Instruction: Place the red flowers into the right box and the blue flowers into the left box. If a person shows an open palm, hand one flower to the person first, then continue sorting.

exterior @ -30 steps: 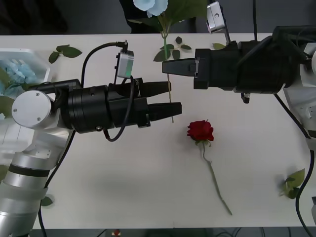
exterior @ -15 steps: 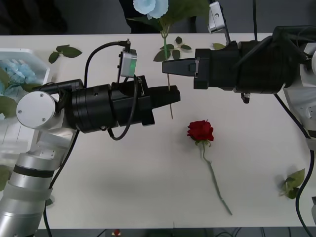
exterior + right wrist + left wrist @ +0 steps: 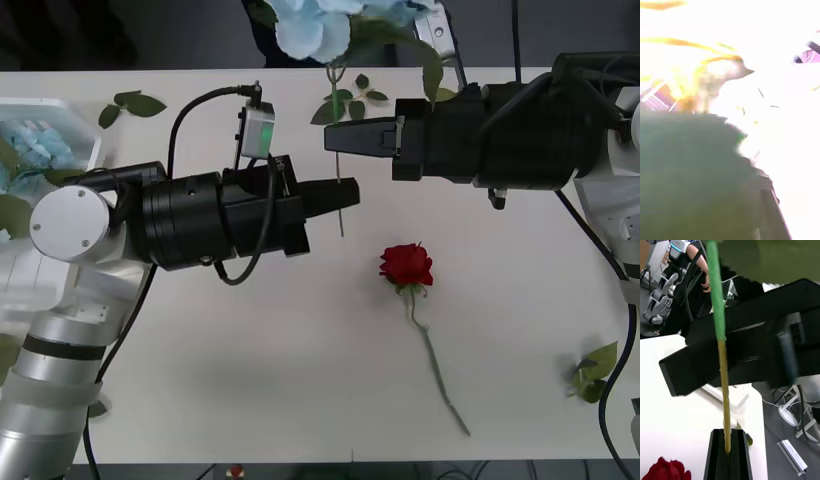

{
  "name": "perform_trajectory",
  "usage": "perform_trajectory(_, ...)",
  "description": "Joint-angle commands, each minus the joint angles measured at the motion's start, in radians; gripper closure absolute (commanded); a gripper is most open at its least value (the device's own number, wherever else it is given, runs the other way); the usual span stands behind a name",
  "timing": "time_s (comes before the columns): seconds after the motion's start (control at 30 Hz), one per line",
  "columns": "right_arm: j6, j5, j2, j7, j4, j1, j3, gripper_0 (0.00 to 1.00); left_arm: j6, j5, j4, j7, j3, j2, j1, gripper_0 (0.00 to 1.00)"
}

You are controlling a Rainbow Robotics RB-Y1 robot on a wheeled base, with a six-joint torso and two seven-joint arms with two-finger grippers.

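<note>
While loose leaf sprigs [image 3: 132,103] lie scattered near the table's [image 3: 250,370] far edge and right corner, both black grippers meet above its middle. The left gripper [image 3: 345,195] is clamped on the lower stem of a blue flower [image 3: 305,25], whose stem runs away from the robot, head beyond the far edge. The right gripper [image 3: 335,140] is letting go of the same stem just farther up. A red flower [image 3: 406,265] lies nearby, head toward the grippers, stem pointing to the robot. More blue flowers fill the left box [image 3: 85,140]
</note>
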Motion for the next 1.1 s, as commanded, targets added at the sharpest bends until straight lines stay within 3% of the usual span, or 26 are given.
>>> perform_trajectory(0.03, 0.0, -0.009, -0.002, 0.03, -0.014, -0.024, -0.012, 0.0, 0.0, 0.001, -0.035, 0.033, 0.063, 0.055, 0.021, 1.0)
perform_trajectory(0.5, 0.0, -0.009, -0.002, 0.03, -0.014, -0.024, -0.012, 0.0, 0.149, -0.261, -0.224, 0.528, 0.421, 0.288, 0.062, 1.0)
perform_trajectory(0.73, 0.006, 0.012, -0.039, 0.024, 0.0, 0.0, -0.027, 0.0, 0.152, -0.554, -0.222, 0.634, 0.608, 0.428, 0.13, 1.0)
perform_trajectory(0.9, 0.164, 0.193, -0.094, -0.096, -0.016, 0.005, -0.065, 0.0, 0.143, -0.829, -0.192, 0.637, 0.69, 0.481, 0.18, 1.0)
perform_trajectory(1.03, 0.267, 0.302, -0.115, -0.174, -0.049, 0.005, -0.081, 0.0, 0.104, -0.895, -0.153, 0.633, 0.726, 0.488, 0.211, 1.0)
perform_trajectory(1.1, 0.392, 0.428, -0.132, -0.275, -0.097, 0.005, -0.088, 0.0, 0.0, -0.929, -0.086, 0.625, 0.746, 0.498, 0.268, 1.0)
